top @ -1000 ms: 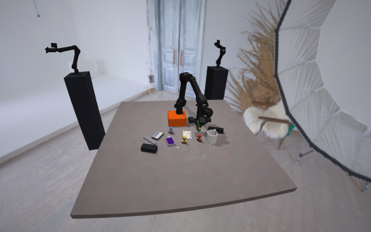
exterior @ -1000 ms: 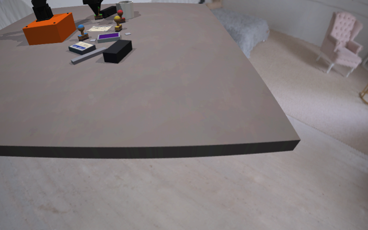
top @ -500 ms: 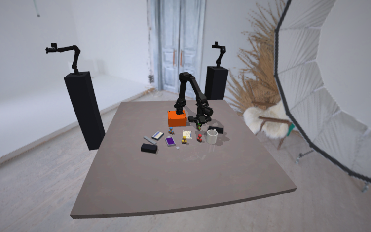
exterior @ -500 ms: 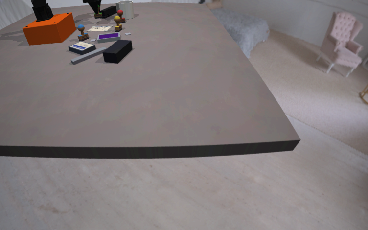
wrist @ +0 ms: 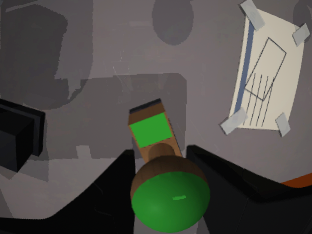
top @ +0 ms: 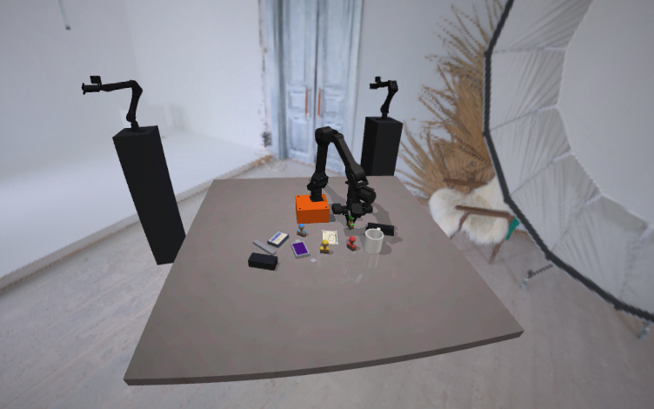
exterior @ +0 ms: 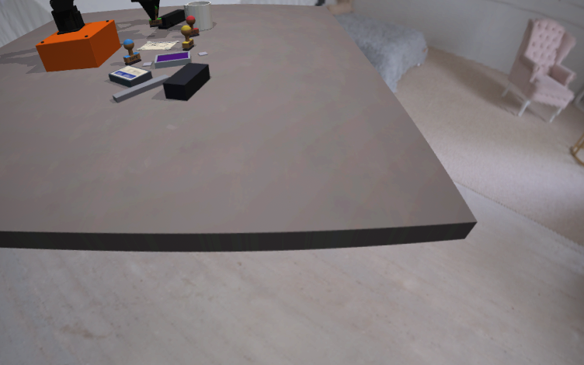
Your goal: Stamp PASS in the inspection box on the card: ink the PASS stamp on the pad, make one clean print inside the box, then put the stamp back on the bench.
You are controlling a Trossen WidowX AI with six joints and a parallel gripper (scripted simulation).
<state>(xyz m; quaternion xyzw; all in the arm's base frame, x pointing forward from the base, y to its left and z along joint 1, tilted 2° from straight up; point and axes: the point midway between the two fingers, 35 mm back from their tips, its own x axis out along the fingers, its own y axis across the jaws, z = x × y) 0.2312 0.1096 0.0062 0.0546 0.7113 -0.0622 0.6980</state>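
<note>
My gripper (top: 351,217) (exterior: 154,18) (wrist: 160,155) is shut on the green-knobbed stamp (top: 350,224) (exterior: 155,22) (wrist: 170,202), holding it upright a little above the bench; its lettering is not readable. The cream card (top: 325,233) (exterior: 148,46) (wrist: 291,60) is taped down; its outlined box and lines show in the wrist view. The purple ink pad (top: 299,248) (exterior: 172,57) lies open in a grey tray. Stamps with blue (top: 301,226) (exterior: 128,43), yellow (top: 324,242) (exterior: 185,30) and red (top: 352,238) (exterior: 190,20) knobs stand around the card.
A white mug (top: 373,242) (exterior: 202,17) and a black block (top: 381,229) (exterior: 172,19) stand near the gripper. Beyond the pad are a labelled case (top: 277,238) (exterior: 130,74), a grey bar (top: 263,247) (exterior: 140,88) and another black block (top: 263,261) (exterior: 187,81).
</note>
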